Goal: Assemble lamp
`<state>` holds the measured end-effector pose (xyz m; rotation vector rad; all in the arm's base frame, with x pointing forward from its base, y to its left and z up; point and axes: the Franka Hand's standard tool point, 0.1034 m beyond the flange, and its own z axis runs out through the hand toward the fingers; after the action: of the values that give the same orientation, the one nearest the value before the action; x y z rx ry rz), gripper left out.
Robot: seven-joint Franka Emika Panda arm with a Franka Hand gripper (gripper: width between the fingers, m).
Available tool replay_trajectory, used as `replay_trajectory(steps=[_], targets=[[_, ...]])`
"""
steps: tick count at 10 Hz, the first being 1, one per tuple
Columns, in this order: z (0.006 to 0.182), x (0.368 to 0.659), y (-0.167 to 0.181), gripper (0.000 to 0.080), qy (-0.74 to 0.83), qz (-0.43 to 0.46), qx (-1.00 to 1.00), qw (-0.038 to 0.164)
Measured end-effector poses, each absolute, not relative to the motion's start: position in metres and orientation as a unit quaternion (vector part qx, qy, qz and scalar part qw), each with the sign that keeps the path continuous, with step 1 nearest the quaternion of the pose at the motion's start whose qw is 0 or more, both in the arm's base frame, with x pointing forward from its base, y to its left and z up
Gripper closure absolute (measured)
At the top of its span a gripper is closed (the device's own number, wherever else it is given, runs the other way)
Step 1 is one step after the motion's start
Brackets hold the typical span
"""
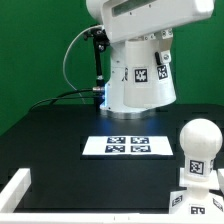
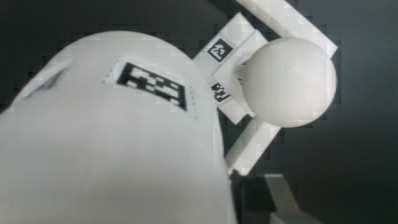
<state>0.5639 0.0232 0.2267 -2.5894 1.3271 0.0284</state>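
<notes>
The large white cone shade (image 1: 141, 78) with square tags hangs under the arm, above the back of the black table. In the wrist view the shade (image 2: 107, 135) fills most of the picture's left half. My gripper (image 2: 228, 188) is shut on the shade's wall; one grey finger (image 2: 276, 197) shows beside it and the other is hidden. The round-headed bulb (image 1: 198, 143) stands upright in the small tagged base (image 1: 192, 197) at the front, on the exterior view's right. In the wrist view the bulb's head (image 2: 285, 82) lies just beyond the shade's edge, lower than the shade.
The marker board (image 1: 127, 146) lies flat mid-table, in front of the shade. A white rail (image 1: 14, 186) borders the table's front on the exterior view's left. White rail pieces (image 2: 290, 24) show around the bulb in the wrist view. A black cable (image 1: 70, 60) hangs behind.
</notes>
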Motion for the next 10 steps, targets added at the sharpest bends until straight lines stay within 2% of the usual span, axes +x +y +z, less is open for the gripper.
replay_trajectory(steps=[1,2,4,6,10], targets=[[0.226,0.566,0.026,0.0758,0.451,0.013,-0.886,0.106],[0.229,0.58,0.036,0.0758,0.438,0.015,-0.894,0.09],[0.238,0.619,0.057,0.0758,0.434,-0.003,-0.897,0.082],[0.23,0.635,0.068,0.0758,0.444,-0.011,-0.893,0.075],[0.2,0.638,0.096,0.0758,0.468,-0.014,-0.881,0.062]])
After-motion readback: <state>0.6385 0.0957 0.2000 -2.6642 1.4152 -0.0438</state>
